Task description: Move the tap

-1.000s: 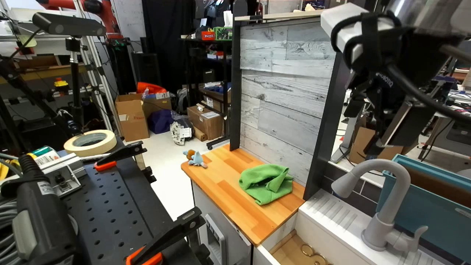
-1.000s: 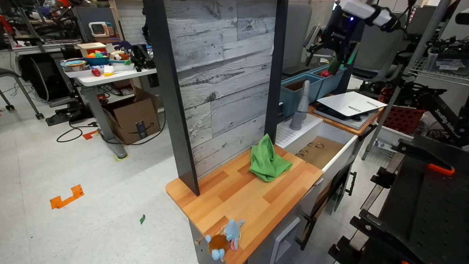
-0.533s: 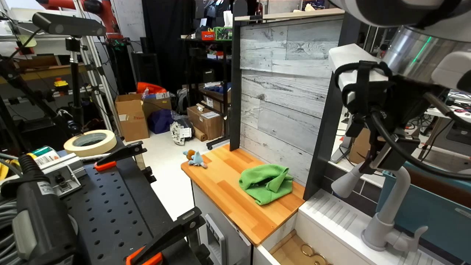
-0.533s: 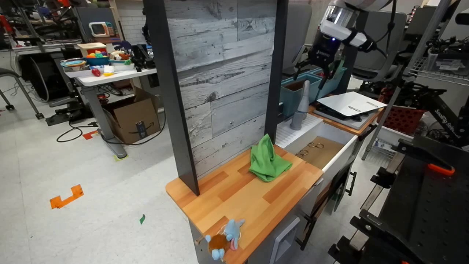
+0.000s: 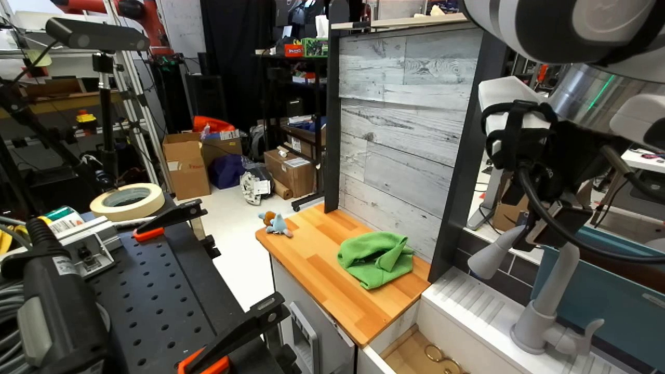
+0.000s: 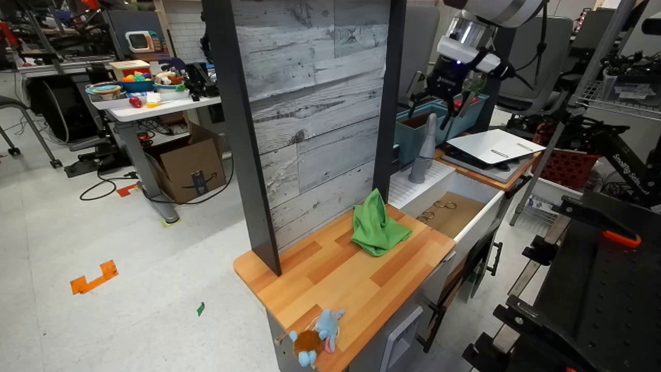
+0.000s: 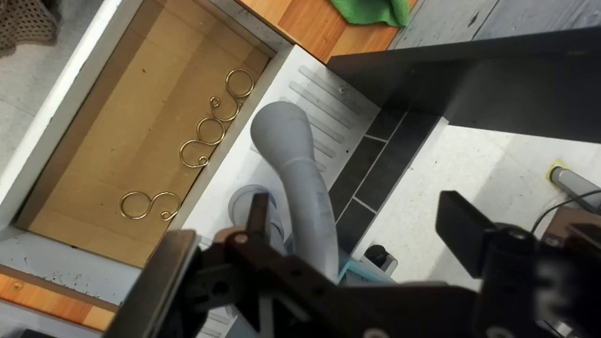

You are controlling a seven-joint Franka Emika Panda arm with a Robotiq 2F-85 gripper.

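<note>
Grey tap [image 7: 307, 197] apparently arches between the end effector's [image 7: 354, 206] fingers [image 7: 462, 234].

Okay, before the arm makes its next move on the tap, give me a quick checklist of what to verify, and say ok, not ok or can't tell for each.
1. Gripper open: ok, its fingers stand well apart.
2. Spout of the tap between the fingers: ok, as the wrist view shows it.
3. Spout centred between them: not ok, it appears nearer one finger in that view.
4. Fingers deep enough to grip the spout: cannot tell, depth is unclear.
5. Tap upright on the white ledge: ok, in both exterior views.
6. Green cloth clear of the tap: ok, it lies apart on the wooden counter.
</note>
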